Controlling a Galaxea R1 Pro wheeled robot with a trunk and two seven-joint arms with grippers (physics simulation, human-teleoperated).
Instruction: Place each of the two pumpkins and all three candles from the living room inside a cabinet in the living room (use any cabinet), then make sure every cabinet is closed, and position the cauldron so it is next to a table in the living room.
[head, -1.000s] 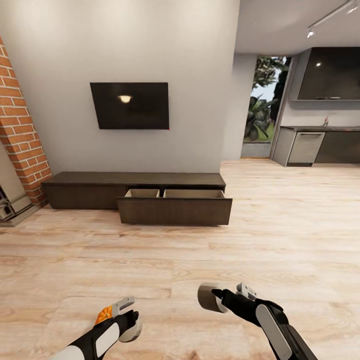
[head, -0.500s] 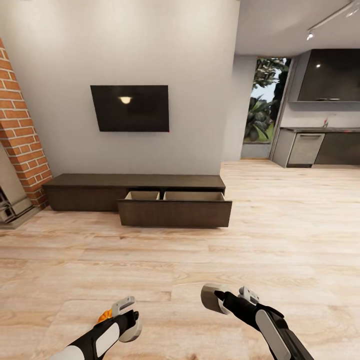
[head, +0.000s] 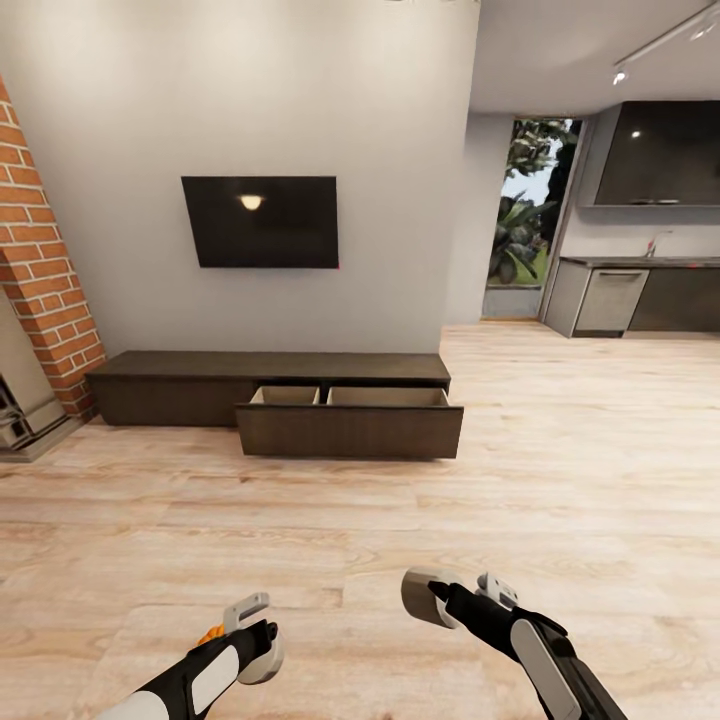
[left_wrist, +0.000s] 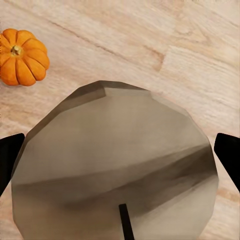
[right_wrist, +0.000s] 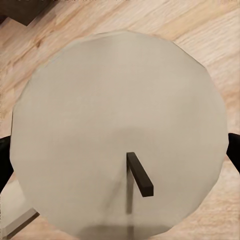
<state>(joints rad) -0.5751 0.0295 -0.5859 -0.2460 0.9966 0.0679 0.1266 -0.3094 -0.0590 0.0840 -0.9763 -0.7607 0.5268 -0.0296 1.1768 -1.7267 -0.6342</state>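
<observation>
Living room – claws gripping candles.

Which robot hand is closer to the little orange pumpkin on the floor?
Left. The left gripper hangs right beside the pumpkin, whose orange peeks out just behind it in the head view. The right gripper is farther off to the side. Each holds a candle.

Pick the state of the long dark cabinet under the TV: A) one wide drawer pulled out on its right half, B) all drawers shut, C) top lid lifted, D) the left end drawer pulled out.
A: the head view shows the cabinet with its drawer out, pale insides showing.
</observation>
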